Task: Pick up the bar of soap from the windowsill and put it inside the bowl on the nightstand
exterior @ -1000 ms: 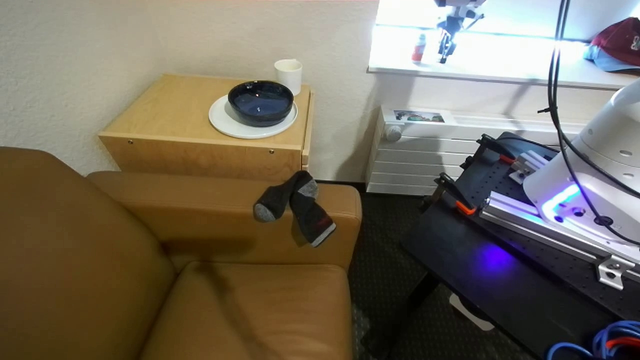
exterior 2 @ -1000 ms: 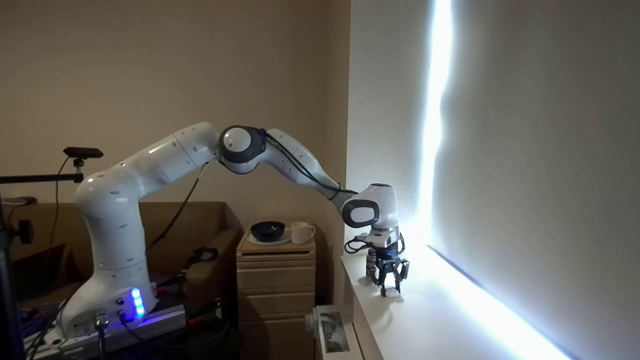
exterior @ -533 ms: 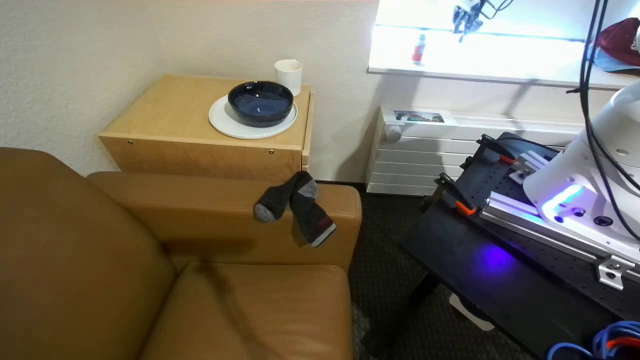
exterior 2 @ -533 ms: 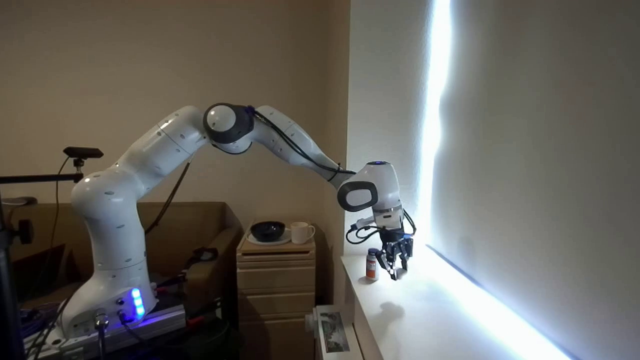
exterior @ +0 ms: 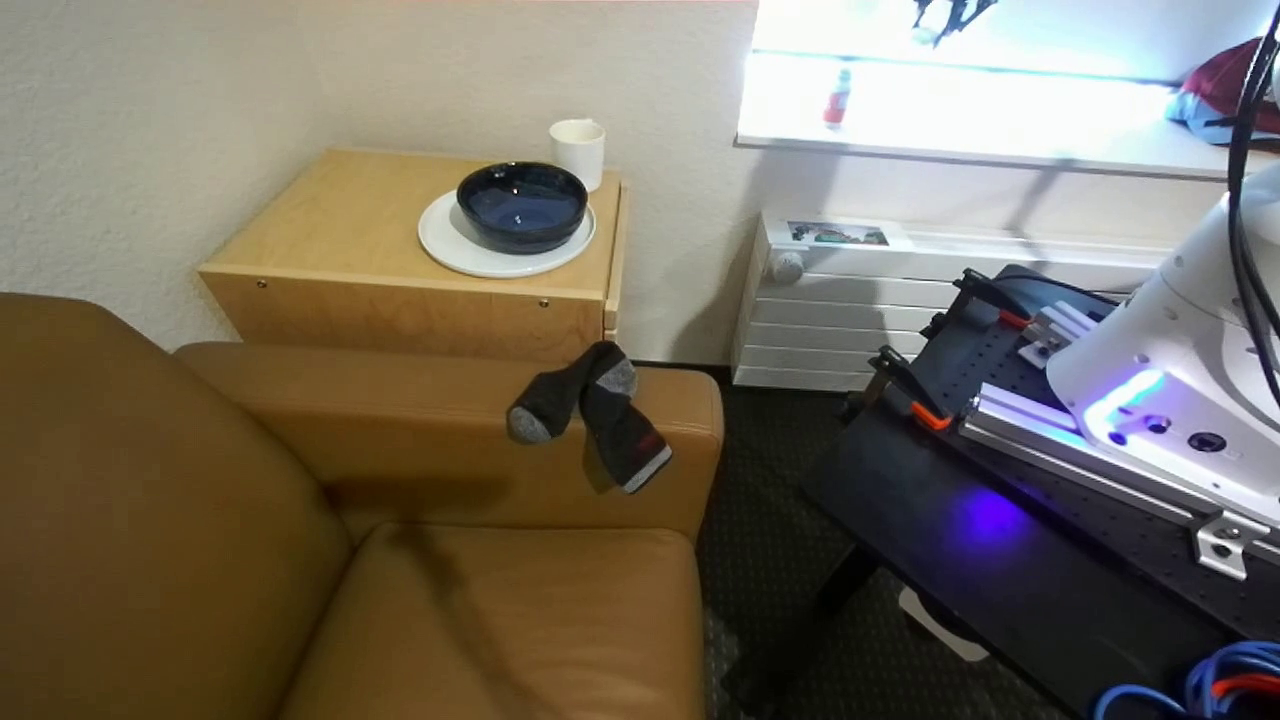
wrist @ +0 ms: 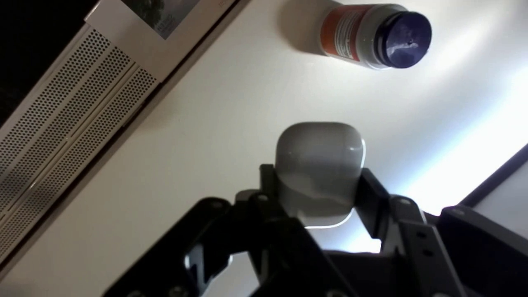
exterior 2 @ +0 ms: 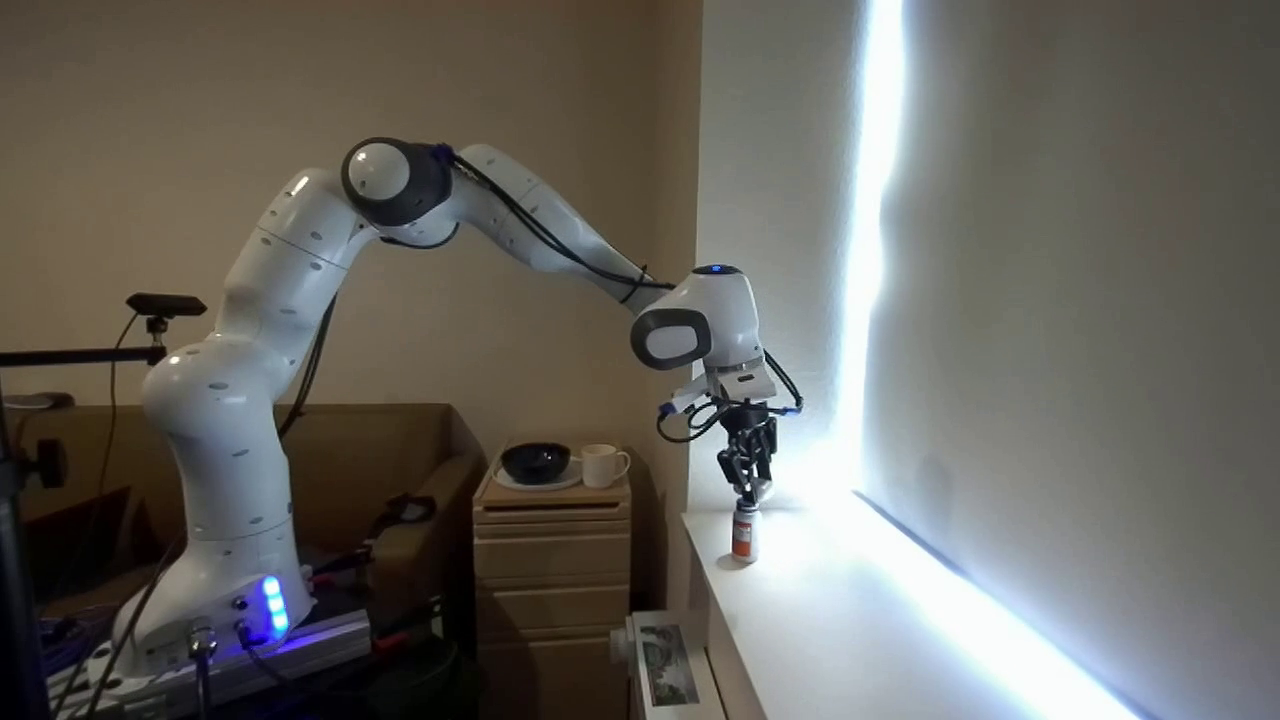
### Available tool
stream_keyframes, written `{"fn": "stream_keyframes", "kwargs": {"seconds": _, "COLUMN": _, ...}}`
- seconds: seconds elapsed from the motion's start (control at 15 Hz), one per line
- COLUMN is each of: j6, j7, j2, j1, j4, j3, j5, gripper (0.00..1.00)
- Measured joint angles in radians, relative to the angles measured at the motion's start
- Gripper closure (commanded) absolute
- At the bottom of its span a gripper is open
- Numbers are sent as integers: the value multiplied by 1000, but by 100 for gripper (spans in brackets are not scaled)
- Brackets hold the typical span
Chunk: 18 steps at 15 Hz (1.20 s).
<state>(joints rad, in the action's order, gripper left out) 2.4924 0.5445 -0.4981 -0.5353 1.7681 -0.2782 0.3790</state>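
The bar of soap (wrist: 319,165) is up in the air over the windowsill (wrist: 198,148), pinched by the gripper (wrist: 317,183), whose jaws are parted only as far as the soap between them. A bottle (exterior 2: 743,535) with a dark cap stands upright on the windowsill. In both exterior views the bowl (exterior: 522,208) sits on a white plate (exterior: 450,240) atop the nightstand (exterior: 340,210), well apart from the soap, near a white mug (exterior: 578,155).
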Motion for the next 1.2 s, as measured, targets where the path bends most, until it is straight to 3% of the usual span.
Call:
{"fn": "stream_keyframes", "kwargs": {"seconds": 0.07, "j6": 0, "j7": 1, "j2": -7, "j1": 2, "j4": -6, "j3": -4, "j5": 0, "gripper": 51}}
{"fn": "stream_keyframes", "kwargs": {"seconds": 0.13, "j6": 0, "j7": 1, "j2": -17, "j1": 2, "j4": -10, "j3": -5, "j5": 0, "gripper": 76}}
{"fn": "stream_keyframes", "kwargs": {"seconds": 0.4, "j6": 2, "j7": -53, "j2": -26, "j1": 38, "j4": 1, "j3": 3, "j5": -5, "gripper": 76}}
{"fn": "stream_keyframes", "kwargs": {"seconds": 0.87, "j6": 31, "j7": -80, "j2": 129, "j1": 331, "j4": 199, "j3": 26, "j5": -154, "gripper": 76}}
{"fn": "stream_keyframes", "kwargs": {"seconds": 0.93, "j6": 37, "j7": -79, "j2": 157, "j1": 371, "j4": 229, "j3": 34, "j5": -184, "gripper": 51}}
{"fn": "stream_keyframes", "kwargs": {"seconds": 1.13, "j6": 47, "j7": -81, "j2": 232, "j1": 438, "j4": 278, "j3": 58, "j5": -217, "gripper": 51}}
{"fn": "stream_keyframes", "kwargs": {"seconds": 1.2, "j6": 47, "j7": -84, "j2": 244, "j1": 440, "j4": 285, "j3": 58, "j5": -218, "gripper": 76}}
